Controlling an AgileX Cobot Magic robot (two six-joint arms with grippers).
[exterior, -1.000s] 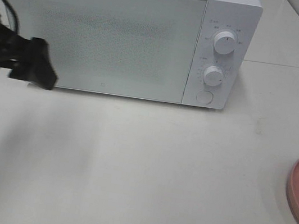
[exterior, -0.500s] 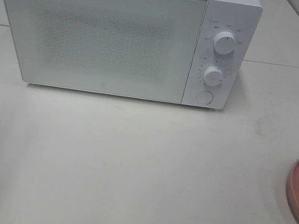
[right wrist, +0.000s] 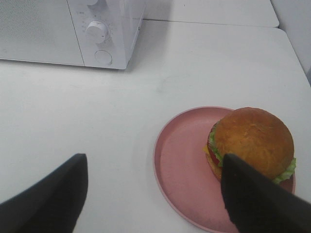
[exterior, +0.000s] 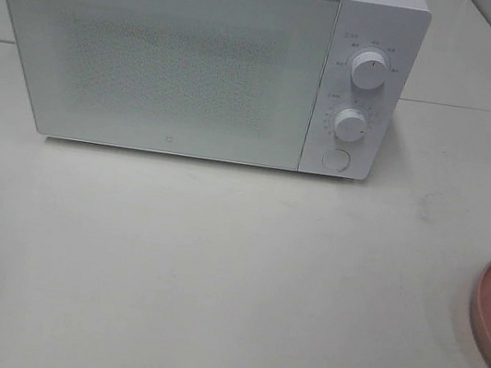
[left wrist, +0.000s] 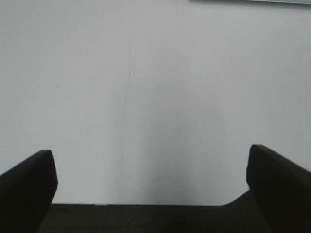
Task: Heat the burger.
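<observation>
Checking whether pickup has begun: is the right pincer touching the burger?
Cannot tell. In the right wrist view one finger of the open right pincer overlaps the burger on the pink plate; contact or height gap is unclear.

My left gripper [left wrist: 150, 194], which a second ago hung in front of the microwave's [exterior: 200, 56] left edge, has pulled out of the overhead view.

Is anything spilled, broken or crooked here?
Nothing stands out. The microwave stands square with its door shut, the burger sits whole and upright toward one side of the pink plate, and the table shows no spills.
</observation>
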